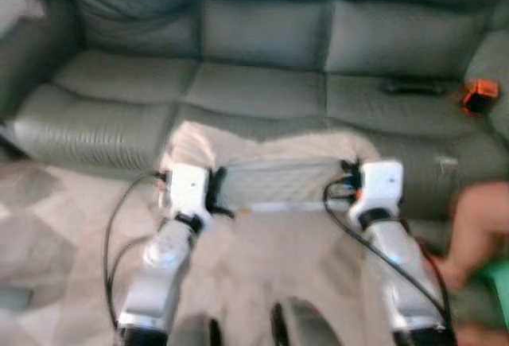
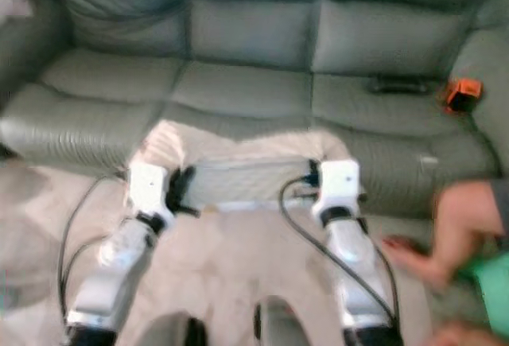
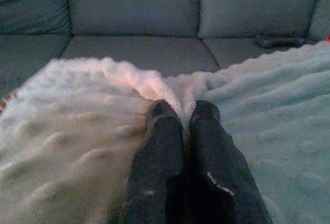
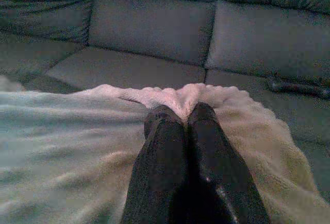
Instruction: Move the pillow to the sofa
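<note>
Currently in the carry step: pillow (image 1: 274, 175) is held up between both arms, right at the near front edge of the sofa (image 1: 262, 91), not yet resting on the seat.

Left hand (image 3: 180, 116) is clenched on a pinch of the fluffy white fabric at the pillow's left end. Right hand (image 4: 180, 112) is clenched the same way on the right end. Both wrist views show the fingers pressed together with a fold of fabric between the tips.

Next move, as I read it: carry the pillow forward over the seat edge, lower it onto the middle cushion, then release both hands together so it doesn't swing off one side.

Room: middle and left seat cushions look bare, plenty of landing space. Right cushion has a dark remote (image 1: 413, 87) and, further right, a small orange thing (image 1: 478, 95); both well clear of the pillow. A person's leg (image 1: 477, 227) is near on the right, just beside the right arm, so keep any motion straight ahead, no swing to the right.
</note>
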You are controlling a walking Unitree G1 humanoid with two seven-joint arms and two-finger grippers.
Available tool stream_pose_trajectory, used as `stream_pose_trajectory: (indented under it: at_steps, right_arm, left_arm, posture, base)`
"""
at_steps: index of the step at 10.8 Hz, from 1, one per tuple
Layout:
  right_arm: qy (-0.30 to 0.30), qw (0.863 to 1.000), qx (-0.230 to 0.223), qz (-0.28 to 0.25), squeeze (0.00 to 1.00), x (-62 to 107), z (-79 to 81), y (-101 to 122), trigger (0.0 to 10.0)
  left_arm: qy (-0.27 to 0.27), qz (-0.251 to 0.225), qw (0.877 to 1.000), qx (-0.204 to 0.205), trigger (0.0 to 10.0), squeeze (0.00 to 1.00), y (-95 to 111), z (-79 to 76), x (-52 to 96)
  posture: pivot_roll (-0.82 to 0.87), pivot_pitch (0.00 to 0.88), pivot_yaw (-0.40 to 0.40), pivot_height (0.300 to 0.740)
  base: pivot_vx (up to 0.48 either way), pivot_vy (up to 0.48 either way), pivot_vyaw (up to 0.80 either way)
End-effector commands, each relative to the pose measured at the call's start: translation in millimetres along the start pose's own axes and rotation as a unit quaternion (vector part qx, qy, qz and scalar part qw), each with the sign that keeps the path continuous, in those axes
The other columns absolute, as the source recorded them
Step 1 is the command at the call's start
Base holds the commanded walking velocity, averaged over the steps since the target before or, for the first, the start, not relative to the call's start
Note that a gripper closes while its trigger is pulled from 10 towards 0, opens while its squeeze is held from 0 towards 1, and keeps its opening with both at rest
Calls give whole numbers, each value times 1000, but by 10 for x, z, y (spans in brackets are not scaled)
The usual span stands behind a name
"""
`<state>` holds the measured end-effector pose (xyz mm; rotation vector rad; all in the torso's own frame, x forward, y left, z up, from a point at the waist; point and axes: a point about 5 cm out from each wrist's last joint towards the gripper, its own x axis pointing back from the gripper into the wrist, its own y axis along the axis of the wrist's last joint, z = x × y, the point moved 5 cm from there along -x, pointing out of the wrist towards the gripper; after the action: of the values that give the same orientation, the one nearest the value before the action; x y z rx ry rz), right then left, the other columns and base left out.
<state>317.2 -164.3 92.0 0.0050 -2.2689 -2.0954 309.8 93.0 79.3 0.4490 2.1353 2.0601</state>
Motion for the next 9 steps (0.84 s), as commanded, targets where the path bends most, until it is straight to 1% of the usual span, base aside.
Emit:
stream_pose_trajectory:
  at_steps: [1,4,5,8,9]
  right_arm:
    - [-13,1000,0,-8,0,-2,-54,48,10000]
    - [-14,1000,-2,-6,0,-12,-59,39,10000]
    - [-16,1000,-9,-3,0,-15,-59,26,10000]
    - [-16,1000,-7,-3,0,-39,-59,31,10000]
    - [-15,1000,-8,-4,0,-46,-57,35,10000]
  left_arm:
    - [22,-6,1000,-5,10000,0,42,137,20]
    - [19,-4,1000,-7,10000,0,37,122,8]
    - [16,-6,1000,-9,10000,0,45,106,3]
    - [11,-7,1000,-11,10000,0,51,86,-11]
    - [6,-7,1000,-13,10000,0,53,65,-13]
  posture:
    - [-58,144,-10,740]
    - [-58,142,-10,740]
    - [-57,140,-12,740]
    - [-56,136,-12,740]
    - [-55,135,-12,740]
  base:
    - [390,281,0]
    - [368,305,0]
    - [345,334,0]
    - [345,334,-800]
    - [337,341,0]
